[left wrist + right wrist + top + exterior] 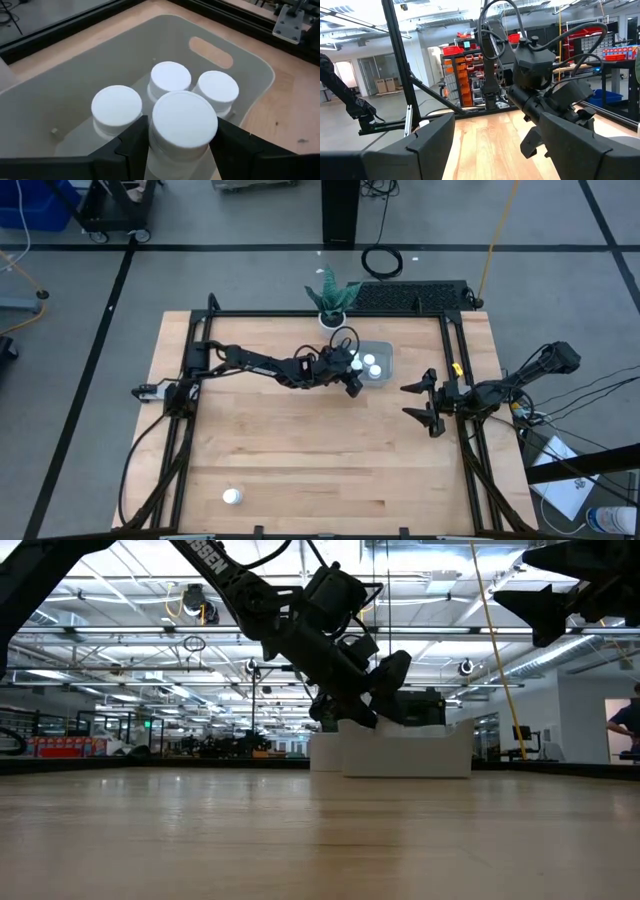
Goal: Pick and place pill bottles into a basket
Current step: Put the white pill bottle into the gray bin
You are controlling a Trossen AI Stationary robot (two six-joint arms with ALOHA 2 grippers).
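The basket [378, 362] stands at the far middle of the table, in front of a plant pot. My left gripper [182, 145] is over the basket's left part, shut on a white pill bottle [183, 122]. Three more bottles stand upright on the basket floor [116, 107] [170, 79] [216, 88]. One bottle [232, 496] stands on the table near the front left. My right gripper [422, 402] hangs open and empty at the table's right side, above the tabletop. My left gripper pinches the bottle's side wall just under the cap [152, 142] between its two fingers, one on either side. The fingers slant down toward the basket from the table's left. The bottle is upright inside the basket rim; its base is hidden.
A white plant pot with green leaves [331, 298] stands just behind the basket. A black frame [300, 313] runs round the table's edges. The wide wooden tabletop [320, 450] stretches in front of the basket.
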